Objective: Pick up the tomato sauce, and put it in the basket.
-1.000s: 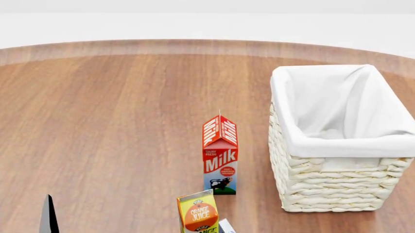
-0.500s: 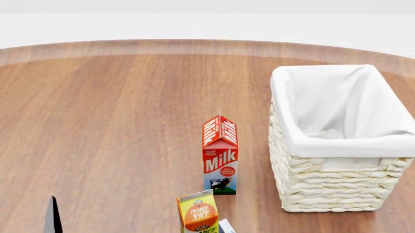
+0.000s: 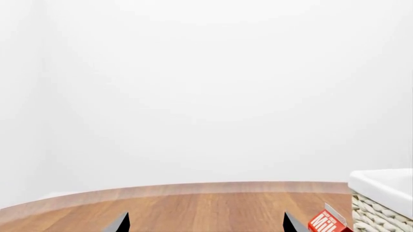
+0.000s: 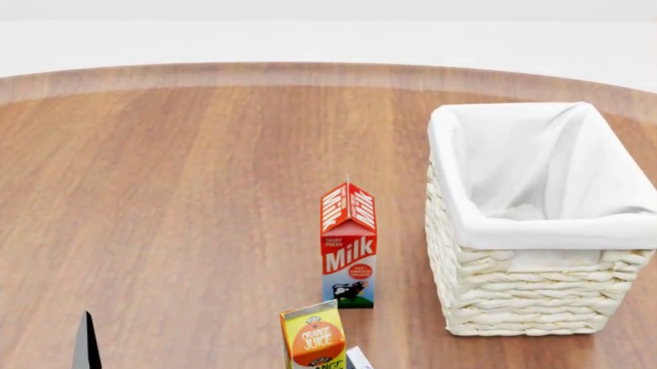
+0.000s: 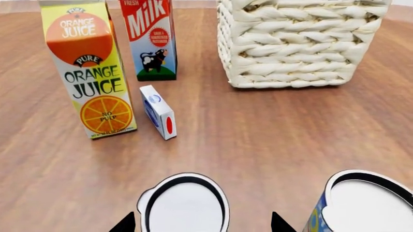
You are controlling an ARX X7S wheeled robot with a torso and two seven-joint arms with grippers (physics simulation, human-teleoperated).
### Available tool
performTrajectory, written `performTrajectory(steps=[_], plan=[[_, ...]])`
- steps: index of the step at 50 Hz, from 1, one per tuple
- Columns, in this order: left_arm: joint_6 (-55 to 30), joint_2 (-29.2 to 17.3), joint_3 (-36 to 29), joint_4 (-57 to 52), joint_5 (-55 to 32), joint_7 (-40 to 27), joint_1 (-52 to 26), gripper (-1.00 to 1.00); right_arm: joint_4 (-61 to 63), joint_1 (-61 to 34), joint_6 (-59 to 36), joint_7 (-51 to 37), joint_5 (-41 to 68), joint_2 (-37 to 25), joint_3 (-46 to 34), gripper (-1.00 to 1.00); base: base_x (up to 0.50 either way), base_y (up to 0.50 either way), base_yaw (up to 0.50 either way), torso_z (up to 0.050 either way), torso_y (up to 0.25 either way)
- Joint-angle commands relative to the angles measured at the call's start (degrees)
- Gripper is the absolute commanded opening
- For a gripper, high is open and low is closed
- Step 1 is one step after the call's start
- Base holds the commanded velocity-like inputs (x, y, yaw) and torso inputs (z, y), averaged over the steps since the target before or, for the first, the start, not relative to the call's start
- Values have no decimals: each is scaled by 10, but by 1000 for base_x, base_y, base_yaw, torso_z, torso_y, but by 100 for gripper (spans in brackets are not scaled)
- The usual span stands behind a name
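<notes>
The basket (image 4: 534, 296) stands at the right of the wooden table, cream wicker with a white liner; it also shows in the right wrist view (image 5: 297, 43) and the left wrist view (image 3: 384, 200). In the right wrist view, a tin can with a pale lid and dark rim (image 5: 185, 203) stands between the spread fingertips of my right gripper (image 5: 203, 224), which do not touch it. Its label is hidden, so I cannot tell whether it is the tomato sauce. My left gripper (image 3: 206, 223) is open and empty above the table; one fingertip (image 4: 88, 346) shows in the head view.
A blue-and-yellow can (image 5: 364, 205) stands close beside the right gripper. An orange juice carton (image 5: 90, 72), a milk carton (image 5: 150, 38) and a small white box (image 5: 159, 112) stand between the gripper and the basket. The milk carton (image 4: 349, 246) stands left of the basket.
In the head view my left fingertip has shifted slightly to the right. Nothing else has moved.
</notes>
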State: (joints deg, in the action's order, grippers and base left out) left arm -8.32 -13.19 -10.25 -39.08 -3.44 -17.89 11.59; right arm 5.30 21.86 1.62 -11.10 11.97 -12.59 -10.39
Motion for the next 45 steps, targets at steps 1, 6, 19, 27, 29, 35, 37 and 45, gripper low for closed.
performTrajectory(steps=[1,6,19,27,29,35,37,45], plan=[[0,-3,-3,-1,-3,-4,1,100,-36,-22,-1,7,1,3,-12,100,0,0,0,0,0],[0,-5,-3,-1,-4,-5,0,100,-39,-23,3,5,0,2,-13,100,0,0,0,0,0],[0,-9,-7,-1,-6,-9,0,100,-26,-16,14,4,3,-2,-18,-100,0,0,0,0,0],[-1,-12,-11,0,-9,-13,-1,100,118,13,-16,-18,6,-29,-8,-100,0,0,0,0,0],[-2,-13,-11,-1,-10,-14,-2,100,116,14,23,-14,-3,-29,-8,-100,0,0,0,0,0],[-1,-15,-12,2,-16,-15,-4,100,213,10,-4,-28,2,-49,5,-100,0,0,0,0,0],[-1,-16,-13,3,-16,-16,-5,100,232,3,-12,-28,7,-54,8,-100,0,0,0,0,0],[0,-20,-11,8,-25,-18,-9,100,310,-58,-74,-52,10,-69,29,-100,0,0,0,0,0]])
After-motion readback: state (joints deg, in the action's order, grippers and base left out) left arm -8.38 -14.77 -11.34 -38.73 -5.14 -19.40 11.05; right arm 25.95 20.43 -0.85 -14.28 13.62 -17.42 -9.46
